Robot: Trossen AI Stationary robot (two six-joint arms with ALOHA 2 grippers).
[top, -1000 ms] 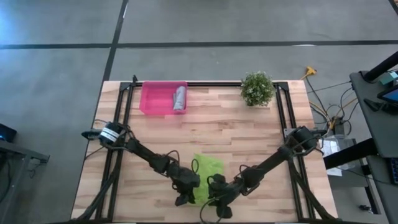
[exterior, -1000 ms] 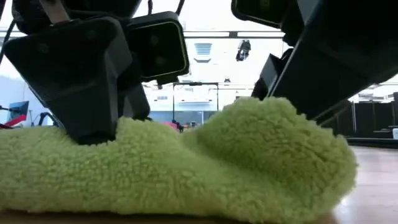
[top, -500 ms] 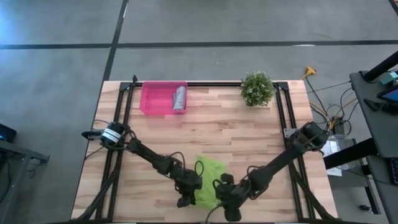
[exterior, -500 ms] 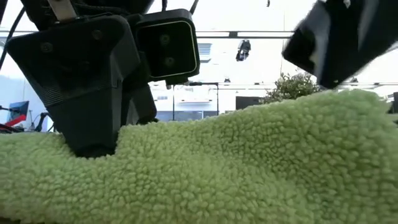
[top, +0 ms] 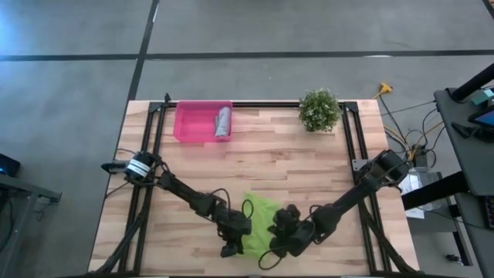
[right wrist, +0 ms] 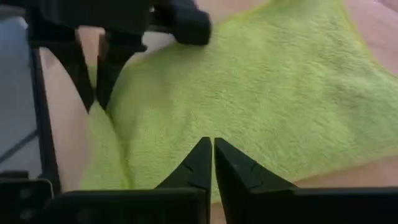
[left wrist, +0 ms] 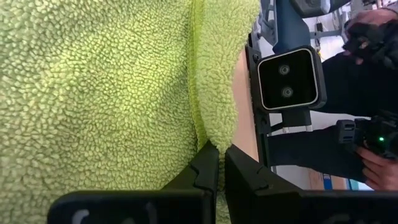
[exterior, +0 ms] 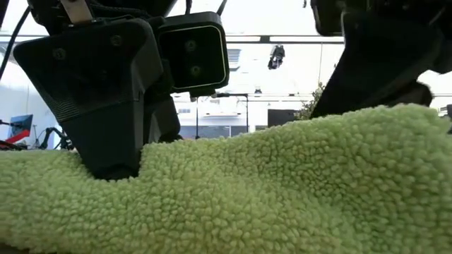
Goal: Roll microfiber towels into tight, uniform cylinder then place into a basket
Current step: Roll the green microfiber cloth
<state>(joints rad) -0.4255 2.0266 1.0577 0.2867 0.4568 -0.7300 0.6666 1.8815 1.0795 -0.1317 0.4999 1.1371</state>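
High view, arms: two dark arms reach in from the tabletop's [top: 309, 158] side edges toward its near middle; the left gripper [top: 230, 245] and right gripper [top: 276, 245] both sit low at the lime green towel [top: 261, 220], one on each side of it.
High view, towels: two; the lime green towel lies bunched near the near edge between the grippers, and the grey towel [top: 223, 122] lies rolled in the pink basket.
High view, containers: one pink basket [top: 189, 121] at the far left of the tabletop, holding only the grey roll along its right side; one small potted plant [top: 319, 110] stands at the far right, well apart from the basket.
Low view: the lime green towel [exterior: 233, 194] fills the foreground in a hump; the left gripper [exterior: 113, 159] presses down into it, and the right gripper's body [exterior: 374, 63] rests against its higher part.
Left wrist view: the left gripper [left wrist: 221, 158] has its jaws closed, pinching the folded edge of the lime green towel [left wrist: 106, 81]; a person's hand [left wrist: 379, 171] shows in the room beyond.
Right wrist view: the right gripper [right wrist: 212, 151] has its jaws closed together, tips at the lime green towel [right wrist: 249, 99]; whether they hold cloth cannot be told. The left gripper [right wrist: 99, 93] pinches the towel's folded edge.
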